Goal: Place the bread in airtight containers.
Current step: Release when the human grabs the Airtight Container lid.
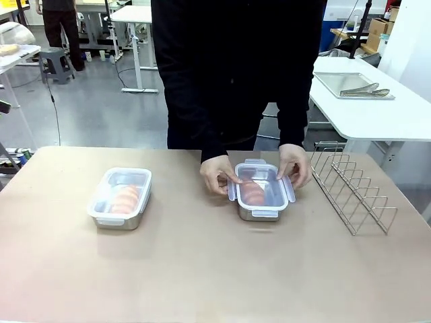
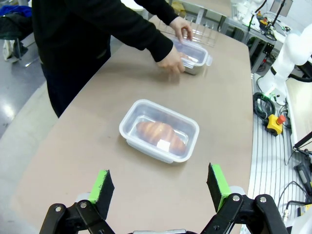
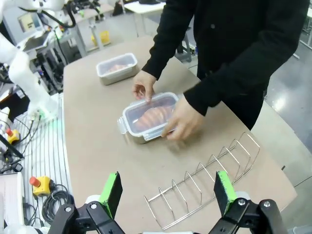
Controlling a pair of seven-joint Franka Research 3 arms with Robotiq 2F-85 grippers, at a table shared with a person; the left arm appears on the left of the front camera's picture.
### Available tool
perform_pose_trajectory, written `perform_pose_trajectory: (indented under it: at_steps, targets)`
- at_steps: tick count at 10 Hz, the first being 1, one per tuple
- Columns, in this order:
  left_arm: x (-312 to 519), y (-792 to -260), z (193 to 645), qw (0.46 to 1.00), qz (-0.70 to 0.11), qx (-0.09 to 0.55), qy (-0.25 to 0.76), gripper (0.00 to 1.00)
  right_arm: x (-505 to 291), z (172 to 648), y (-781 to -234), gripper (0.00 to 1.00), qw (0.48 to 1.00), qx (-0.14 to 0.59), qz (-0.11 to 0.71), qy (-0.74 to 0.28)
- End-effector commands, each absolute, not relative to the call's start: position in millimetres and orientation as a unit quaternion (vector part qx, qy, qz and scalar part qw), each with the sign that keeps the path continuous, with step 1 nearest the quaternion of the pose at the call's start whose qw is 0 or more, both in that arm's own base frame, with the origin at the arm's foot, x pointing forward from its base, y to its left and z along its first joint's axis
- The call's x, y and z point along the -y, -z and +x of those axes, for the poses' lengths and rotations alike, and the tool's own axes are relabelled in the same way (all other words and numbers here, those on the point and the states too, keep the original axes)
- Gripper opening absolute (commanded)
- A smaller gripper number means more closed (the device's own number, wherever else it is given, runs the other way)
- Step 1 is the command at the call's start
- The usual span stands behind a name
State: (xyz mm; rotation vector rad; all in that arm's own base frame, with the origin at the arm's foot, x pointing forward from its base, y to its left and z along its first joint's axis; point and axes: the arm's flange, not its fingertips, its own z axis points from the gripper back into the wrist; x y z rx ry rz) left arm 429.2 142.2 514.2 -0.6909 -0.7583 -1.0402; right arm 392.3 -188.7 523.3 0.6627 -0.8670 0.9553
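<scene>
Both croissants look to be boxed already. One container [image 1: 120, 198] sits at about nine o'clock on the surface [image 1: 202, 282] in the front view, lid on, with a croissant [image 1: 124, 199] showing through the clear plastic. The other container [image 1: 261, 192] is just past centre toward one o'clock, its croissant [image 1: 252, 191] inside, and the person has one hand [image 1: 217, 174] on one end of the lid and the other hand [image 1: 294, 165] on the other end, seemingly pressing the clips home.

The left hand [image 2: 161, 187] hangs back from the near container [image 2: 159, 129], spread wide and carrying nothing. The right hand [image 3: 168, 192] is likewise wide open and empty, held back from the wire rack [image 3: 204, 183].

What could go wrong, to my eye: a clip left unlatched would mean the box is not truly sealed, and the end flaps on the far container seem to stick out rather than lie flat. If either arm came forward now, it would meet the person's fingers, which are right on the lid. The right arm, dropping straight down, would land short of the rack's prongs.

Hard to make out: whether the nine o'clock box's clips are all snapped shut, since the lid's edges blur into the steel. A small white patch on that lid in the left wrist view I cannot identify. The person's fingers partly cover the clips being worked.
</scene>
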Motion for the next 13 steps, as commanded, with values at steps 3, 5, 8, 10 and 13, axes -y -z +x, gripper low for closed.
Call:
perform_pose_trajectory:
  at_steps: [3,5,8,10,13]
  targets:
    - [-139.9,-515.9,429.9,0.735,-0.32,0.359,0.478,1.0,189.2,393.3,-527.5,1.0,0.747,0.396,0.308,-0.436]
    - [-139.9,-515.9,429.9,0.735,-0.32,0.359,0.478,1.0,189.2,393.3,-527.5,1.0,0.747,0.396,0.308,-0.436]
    - [-139.9,-515.9,429.9,0.735,-0.32,0.359,0.478,1.0,189.2,393.3,-527.5,1.0,0.747,0.396,0.308,-0.436]
    - [-139.9,-515.9,429.9,0.735,-0.32,0.359,0.478,1.0,189.2,393.3,-527.5,1.0,0.747,0.396,0.308,-0.436]
    - [-139.9,-515.9,429.9,0.735,-0.32,0.359,0.478,1.0,189.2,393.3,-527.5,1.0,0.747,0.396,0.308,-0.436]
